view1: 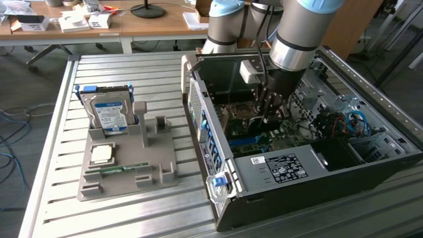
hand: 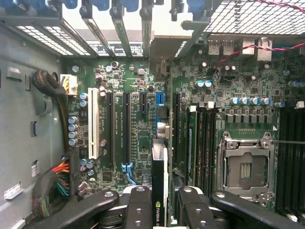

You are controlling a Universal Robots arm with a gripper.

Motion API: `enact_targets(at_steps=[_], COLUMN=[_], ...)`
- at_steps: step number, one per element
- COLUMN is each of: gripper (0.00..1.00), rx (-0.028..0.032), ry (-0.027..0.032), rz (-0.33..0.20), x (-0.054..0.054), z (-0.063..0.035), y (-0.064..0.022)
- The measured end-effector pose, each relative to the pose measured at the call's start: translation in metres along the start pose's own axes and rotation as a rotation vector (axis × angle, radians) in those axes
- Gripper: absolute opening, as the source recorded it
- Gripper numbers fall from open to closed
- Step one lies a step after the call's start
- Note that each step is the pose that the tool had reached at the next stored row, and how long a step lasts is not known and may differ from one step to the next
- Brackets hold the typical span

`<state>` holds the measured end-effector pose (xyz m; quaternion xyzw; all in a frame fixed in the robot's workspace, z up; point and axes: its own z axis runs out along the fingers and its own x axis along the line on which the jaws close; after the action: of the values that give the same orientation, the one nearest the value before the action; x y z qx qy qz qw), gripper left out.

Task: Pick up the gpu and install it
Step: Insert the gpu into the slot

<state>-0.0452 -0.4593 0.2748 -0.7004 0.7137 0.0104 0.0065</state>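
gpu (hand: 159, 191) single, gripped edge-on between two jaws, over one motherboard (hand: 139, 160)

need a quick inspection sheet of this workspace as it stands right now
surface: slatted metal table carrying a grey fixture tray and an open pc case
job's things: gpu held edge-on over the motherboard
clutter: hard drive, cpu and memory strip in the tray
grippers: end effector shut on the gpu, inside the case
cables: wire bundles in the case; loose cables on the floor
surroundings: wooden desk with boxes behind the table
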Motion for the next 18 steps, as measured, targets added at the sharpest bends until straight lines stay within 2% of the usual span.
enact_targets(at_steps=[6, 18], gripper=[0.26, 0.26], rx=[0.0001, 0.0007], ry=[0.0008, 0.0022], rz=[0.000, 0.000], x=[0.0003, 0.0029], z=[0.0034, 0.0038], y=[0.0008, 0.0045])
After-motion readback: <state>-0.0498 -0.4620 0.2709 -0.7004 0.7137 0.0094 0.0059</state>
